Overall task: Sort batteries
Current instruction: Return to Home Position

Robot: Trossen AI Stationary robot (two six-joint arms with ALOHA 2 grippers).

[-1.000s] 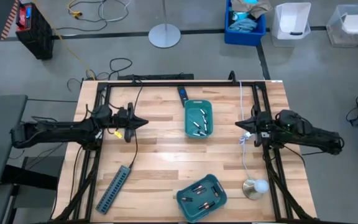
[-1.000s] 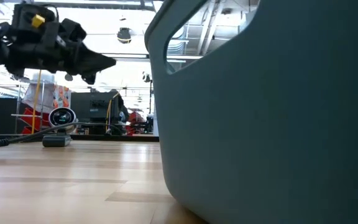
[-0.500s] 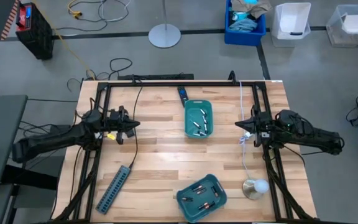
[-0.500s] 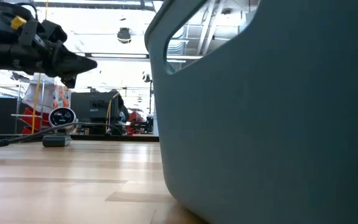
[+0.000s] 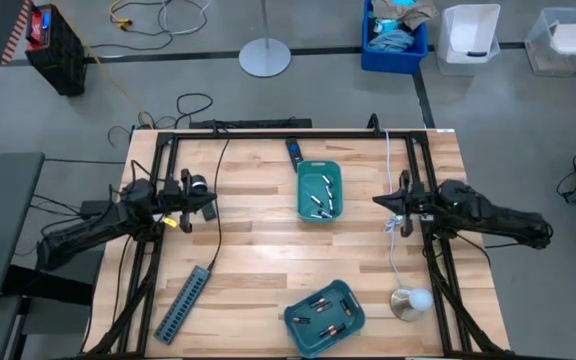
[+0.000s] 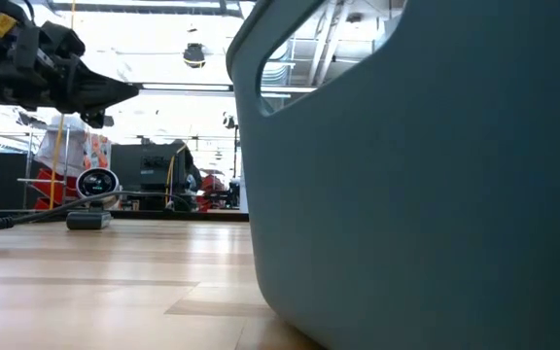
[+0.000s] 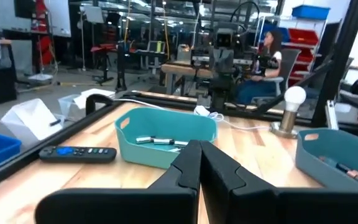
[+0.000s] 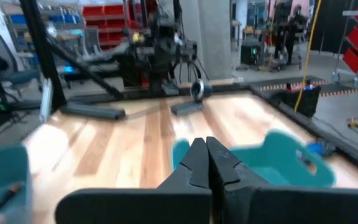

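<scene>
Batteries [image 5: 318, 199], small silvery cylinders, lay inside the teal plastic bin [image 5: 335, 178] at the middle of the light wooden table [image 5: 258, 250], and I took that bin as my marker for everything else. My left gripper [image 5: 209, 203] hung above the boards off to the bin's left, its two dark fingers pressed tight together with nothing between them. My right gripper [image 5: 379, 201] hovered near the bin's right side, tip turned toward it, fingers likewise closed up and empty. A flat black remote [image 5: 294, 151] lay at the bin's far end, touching or just short of it; I could not tell which. Well apart from the bin, on its opposite side, sat a second teal bin [image 5: 298, 322] with darker batteries [image 5: 326, 312] loose inside. A long grey power strip [image 5: 183, 303] lay diagonally, well off toward the bin's left.
</scene>
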